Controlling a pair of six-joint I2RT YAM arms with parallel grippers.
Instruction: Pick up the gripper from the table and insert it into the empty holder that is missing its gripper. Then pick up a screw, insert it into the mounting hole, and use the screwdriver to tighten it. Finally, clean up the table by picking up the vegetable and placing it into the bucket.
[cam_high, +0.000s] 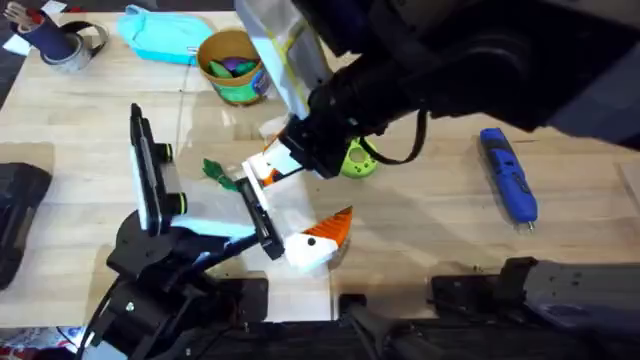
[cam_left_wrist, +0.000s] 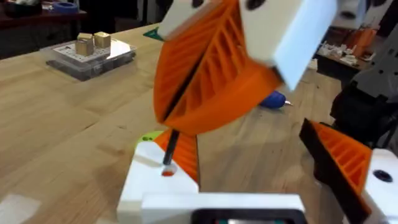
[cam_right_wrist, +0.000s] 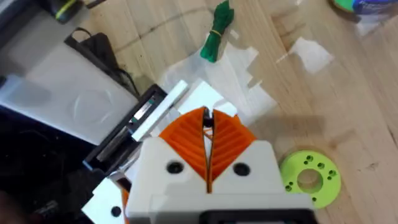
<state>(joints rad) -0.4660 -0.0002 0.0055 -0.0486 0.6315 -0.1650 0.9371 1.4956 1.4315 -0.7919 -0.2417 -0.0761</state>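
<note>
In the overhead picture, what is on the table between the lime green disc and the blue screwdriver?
Nothing: in the overhead view the stretch between the lime green disc and the screwdriver is bare wooden table; a black cable hangs above near the disc.

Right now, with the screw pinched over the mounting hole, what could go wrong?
1. The screw hangs tilted in the right gripper, with its tip just at the hole. It could miss the hole, or slip free and roll off.
2. The screwdriver lies far off to the right. Once released, the loose screw might topple before it can be tightened.
</note>
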